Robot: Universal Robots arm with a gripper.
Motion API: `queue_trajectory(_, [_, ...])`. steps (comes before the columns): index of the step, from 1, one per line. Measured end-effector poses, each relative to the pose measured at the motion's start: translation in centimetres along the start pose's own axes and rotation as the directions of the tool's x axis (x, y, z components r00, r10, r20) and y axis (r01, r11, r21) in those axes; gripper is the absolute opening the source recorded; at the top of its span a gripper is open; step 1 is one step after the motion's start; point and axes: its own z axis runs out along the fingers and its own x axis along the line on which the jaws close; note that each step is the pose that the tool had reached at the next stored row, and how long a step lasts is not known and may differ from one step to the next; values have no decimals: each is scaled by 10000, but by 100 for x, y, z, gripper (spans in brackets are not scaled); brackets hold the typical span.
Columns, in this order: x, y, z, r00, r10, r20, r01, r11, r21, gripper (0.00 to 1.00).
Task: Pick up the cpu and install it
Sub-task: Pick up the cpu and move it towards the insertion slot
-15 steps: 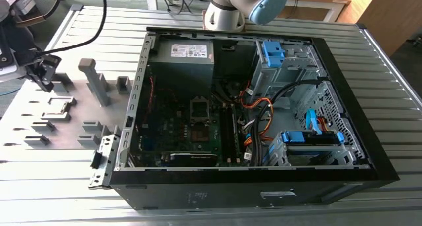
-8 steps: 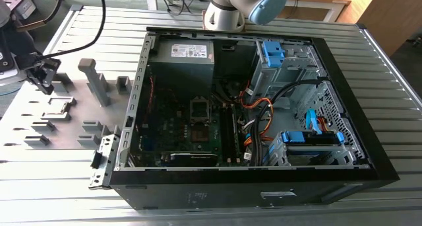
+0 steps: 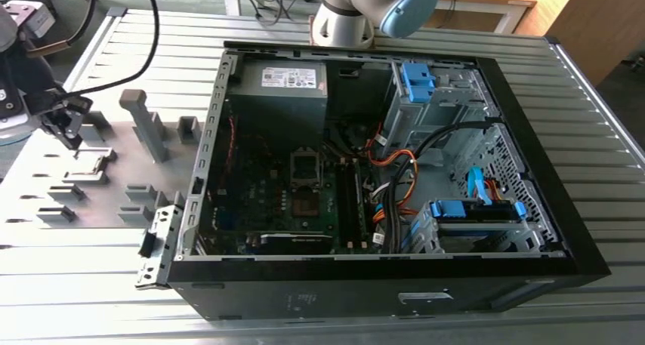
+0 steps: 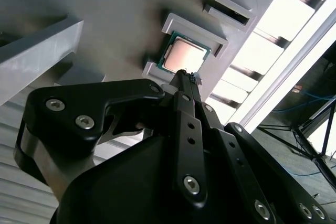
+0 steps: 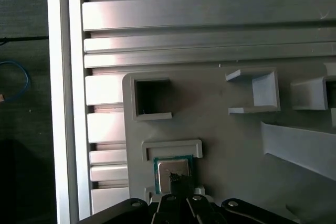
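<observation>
Barely getting going: the hand (image 4: 187, 78), fingers looking pressed together, is hovering right over the cpu (image 4: 182, 56) sitting in its grey holder (image 4: 181, 24), nothing installed yet.

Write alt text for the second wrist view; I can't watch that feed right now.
The black tool points its tip at the edge of the cpu, a silver-topped square chip lying flat in a grey holder frame on the grey plate. Whether the tip touches the chip cannot be told. More grey holders stand beyond it.
</observation>
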Motion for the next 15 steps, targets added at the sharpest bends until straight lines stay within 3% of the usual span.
queue_trajectory(4, [1,-2,46,10000,-1,2,1,10000,29,11])
queue_trajectory(11, [-5,-3,103,9999,-172,0,172,9998,142,11])
queue_trajectory(15, [-7,-4,117,9996,-299,-7,299,9994,153,11])
